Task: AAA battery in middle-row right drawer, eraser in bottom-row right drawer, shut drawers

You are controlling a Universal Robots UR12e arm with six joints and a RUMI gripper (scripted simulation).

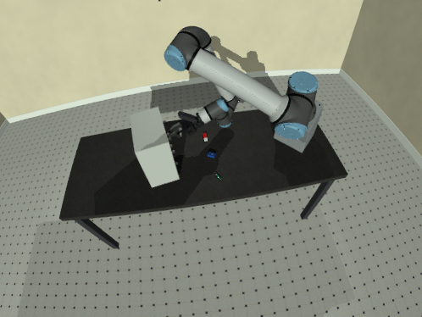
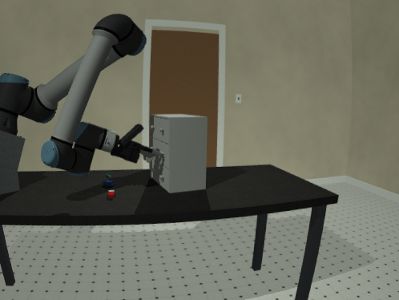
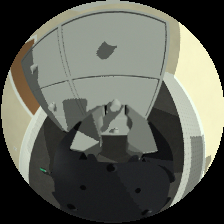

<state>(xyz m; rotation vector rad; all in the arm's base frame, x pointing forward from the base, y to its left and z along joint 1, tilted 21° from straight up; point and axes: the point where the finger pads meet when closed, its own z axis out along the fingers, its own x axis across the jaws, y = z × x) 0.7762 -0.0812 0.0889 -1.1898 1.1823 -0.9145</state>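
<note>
Now I have the gripper (image 1: 173, 130) (image 2: 155, 154) (image 3: 115, 105) in front of the chest (image 1: 153, 140) (image 2: 188, 152) (image 3: 112, 50), at the right drawer of the middle row. Its fingers stand narrow, with a small gap, and I do not hold anything. In the wrist view, a pale knob (image 3: 115, 104) shows at this gap; whether the fingers touch it, I cannot tell. The chest stands upright, left of centre in the top view, and the drawer fronts I can see look shut.

On the table (image 1: 254, 169) (image 2: 260, 192) lie three small things, near the middle of the top view: a red-and-white piece (image 1: 205, 136) (image 2: 111, 194), below it a blue one (image 1: 211, 154) (image 2: 108, 183), and lowest a green one (image 1: 218, 176) (image 2: 107, 176) (image 3: 43, 170). They are too small for me to say surely which is battery or eraser.
</note>
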